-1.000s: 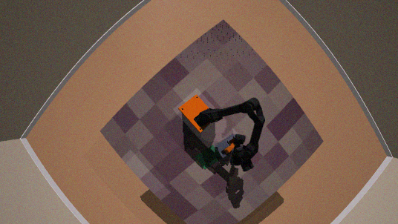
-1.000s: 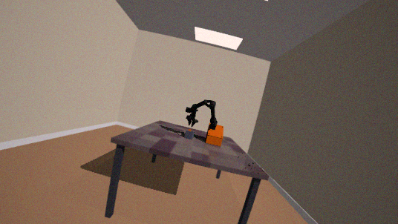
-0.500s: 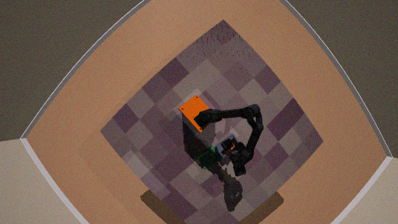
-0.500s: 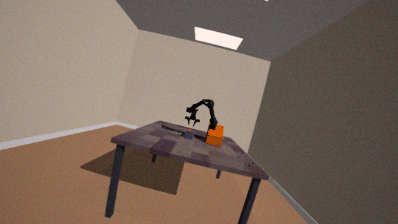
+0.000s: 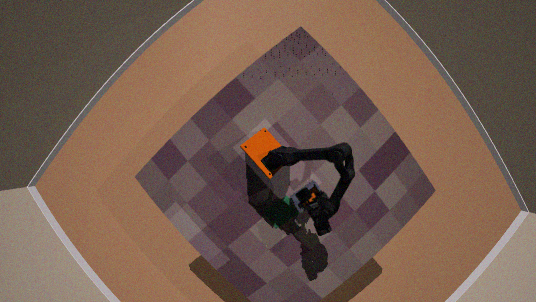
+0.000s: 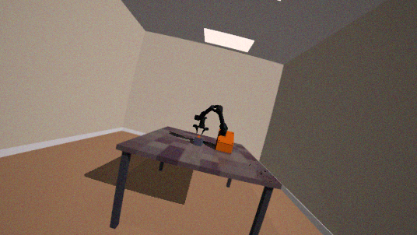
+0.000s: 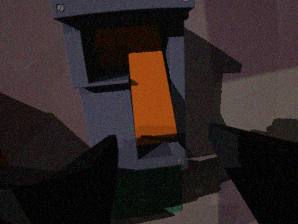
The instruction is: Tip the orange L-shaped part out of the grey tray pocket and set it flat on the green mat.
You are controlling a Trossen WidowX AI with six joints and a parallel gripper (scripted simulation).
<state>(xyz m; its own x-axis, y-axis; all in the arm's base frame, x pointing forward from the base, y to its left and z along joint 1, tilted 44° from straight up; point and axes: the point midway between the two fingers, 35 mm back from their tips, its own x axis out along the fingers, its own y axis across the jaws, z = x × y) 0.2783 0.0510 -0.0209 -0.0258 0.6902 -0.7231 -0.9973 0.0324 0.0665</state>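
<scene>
The orange L-shaped part (image 5: 313, 195) (image 6: 199, 136) (image 7: 153, 92) is seen in the grey tray (image 5: 314, 184) (image 6: 198, 142) (image 7: 107, 115), its long axis running nearly up and down the wrist view and its narrow end pointed toward the green mat (image 5: 283, 212) (image 7: 150, 185). That end is tipped up, while the L-shaped end is sunk in the shaded pocket. The long face is lit bright orange; the sunken end is darkened to brown. The gripper (image 5: 310, 197) (image 6: 200, 133) (image 7: 164, 136) is held partly open, well past half, its fingers parted around the raised end with nothing gripped.
</scene>
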